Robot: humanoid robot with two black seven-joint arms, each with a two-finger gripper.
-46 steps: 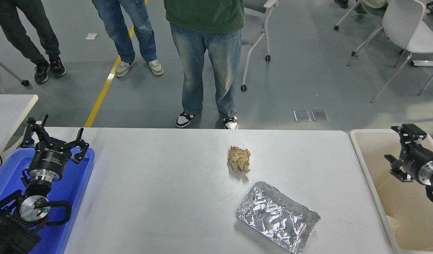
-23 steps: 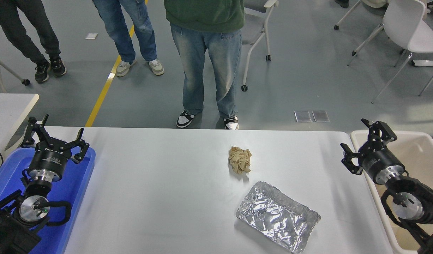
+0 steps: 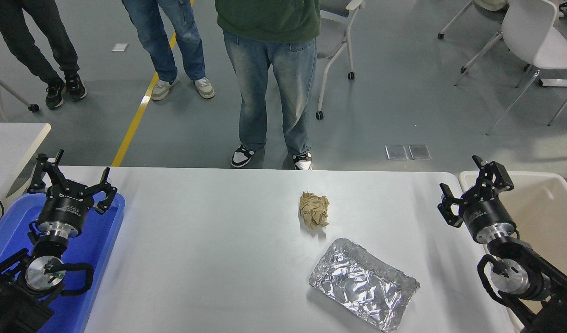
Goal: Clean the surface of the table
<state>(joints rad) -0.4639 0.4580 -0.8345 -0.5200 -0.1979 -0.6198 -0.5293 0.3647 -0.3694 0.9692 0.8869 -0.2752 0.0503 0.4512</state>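
The white table surface point(image 3: 209, 240) fills the lower half of the head view. A crumpled tan paper ball point(image 3: 313, 209) lies on it right of centre. A crushed silver foil tray point(image 3: 362, 283) lies nearer me, to the ball's lower right. My right gripper point(image 3: 468, 182) is open and empty over the table's right edge, well to the right of both. My left gripper point(image 3: 70, 175) is open, parked at the lower left over the blue tray point(image 3: 96, 249).
A beige bin point(image 3: 549, 206) stands off the table's right edge. A smaller white table corner point(image 3: 15, 138) is at the left. Several people point(image 3: 269, 69) stand at the far side, with white chairs point(image 3: 533, 41) behind them.
My right gripper has swung left from over the beige bin to the table's right edge, and its arm came into view at the lower right. The left arm, ball and foil tray have not moved.
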